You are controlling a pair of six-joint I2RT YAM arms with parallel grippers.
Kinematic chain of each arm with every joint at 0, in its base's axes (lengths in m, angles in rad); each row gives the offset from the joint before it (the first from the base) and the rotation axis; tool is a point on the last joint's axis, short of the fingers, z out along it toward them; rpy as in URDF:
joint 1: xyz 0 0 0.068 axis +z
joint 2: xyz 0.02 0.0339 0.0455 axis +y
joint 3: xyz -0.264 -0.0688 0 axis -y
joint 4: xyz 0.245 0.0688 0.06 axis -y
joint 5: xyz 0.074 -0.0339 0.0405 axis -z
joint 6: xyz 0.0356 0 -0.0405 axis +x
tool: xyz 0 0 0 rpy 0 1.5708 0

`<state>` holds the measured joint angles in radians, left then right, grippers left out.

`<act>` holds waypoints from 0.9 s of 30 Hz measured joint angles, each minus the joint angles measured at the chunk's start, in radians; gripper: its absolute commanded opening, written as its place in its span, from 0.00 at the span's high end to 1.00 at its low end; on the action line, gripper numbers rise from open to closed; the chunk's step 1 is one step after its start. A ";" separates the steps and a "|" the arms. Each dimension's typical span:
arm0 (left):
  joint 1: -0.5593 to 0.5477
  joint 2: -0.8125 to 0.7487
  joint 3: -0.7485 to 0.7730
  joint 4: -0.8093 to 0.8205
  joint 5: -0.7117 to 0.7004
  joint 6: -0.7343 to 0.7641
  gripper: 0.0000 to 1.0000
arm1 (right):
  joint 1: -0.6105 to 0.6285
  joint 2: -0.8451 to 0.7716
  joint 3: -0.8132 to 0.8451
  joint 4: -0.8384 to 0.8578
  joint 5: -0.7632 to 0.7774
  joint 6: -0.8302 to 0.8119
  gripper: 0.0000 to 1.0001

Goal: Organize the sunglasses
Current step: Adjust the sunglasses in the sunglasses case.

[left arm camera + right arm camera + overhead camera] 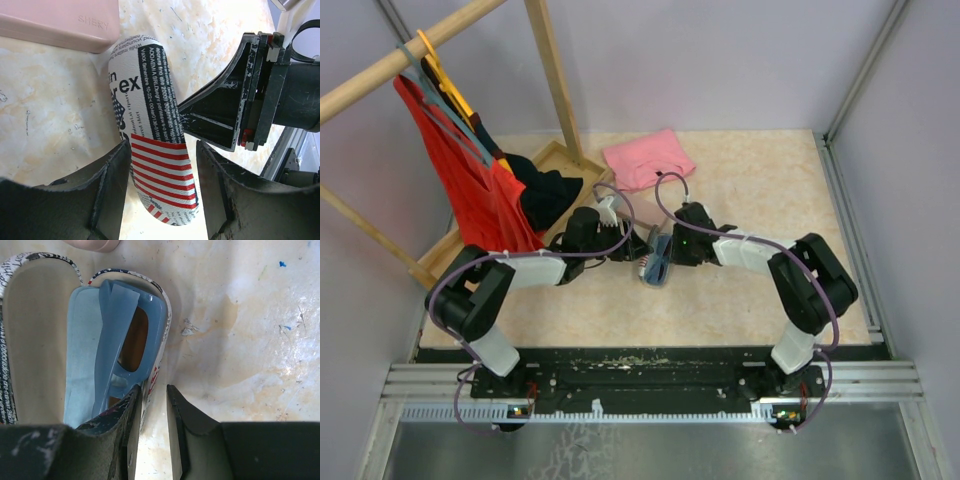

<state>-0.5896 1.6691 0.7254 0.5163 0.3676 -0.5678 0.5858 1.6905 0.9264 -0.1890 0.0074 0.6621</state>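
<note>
The grey-blue plastic sunglasses with brownish lenses [131, 342] already lie inside the open oblong case printed with newsprint and red flag stripes [155, 150]. They rest on a light blue cloth [82, 350], just ahead of the right gripper [153, 392]. That gripper's jaws stand narrowly apart astride the case's near wall, not visibly clamped. The left gripper [162, 145] appears to grip the case's shell between both fingers. So 1 pair looks stowed, and I'd judge that closing the lid remains. A pink rectangular case [60, 22] sits shut beyond the left gripper, and I can see no 2nd pair.
</note>
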 measured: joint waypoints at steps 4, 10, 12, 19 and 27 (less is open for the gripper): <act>0.000 0.003 0.000 0.000 0.000 0.000 0.40 | 0.000 0.003 0.006 -0.001 0.000 -0.007 0.73; -0.005 0.005 0.000 0.000 0.001 0.000 0.40 | 0.000 0.009 0.011 -0.002 0.000 -0.009 0.72; -0.006 0.005 0.000 0.000 0.001 0.000 0.40 | 0.000 0.013 0.012 -0.002 0.000 -0.011 0.72; -0.006 0.005 0.000 0.000 0.001 0.000 0.40 | 0.000 0.024 0.026 -0.005 0.001 -0.024 0.72; -0.006 0.005 0.000 0.000 0.001 0.000 0.40 | 0.000 -0.095 0.021 -0.002 -0.012 -0.045 0.70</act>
<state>-0.5961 1.6737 0.7258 0.5159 0.3687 -0.5674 0.5858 1.5951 0.9474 -0.1913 -0.0048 0.6167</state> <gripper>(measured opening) 0.602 0.302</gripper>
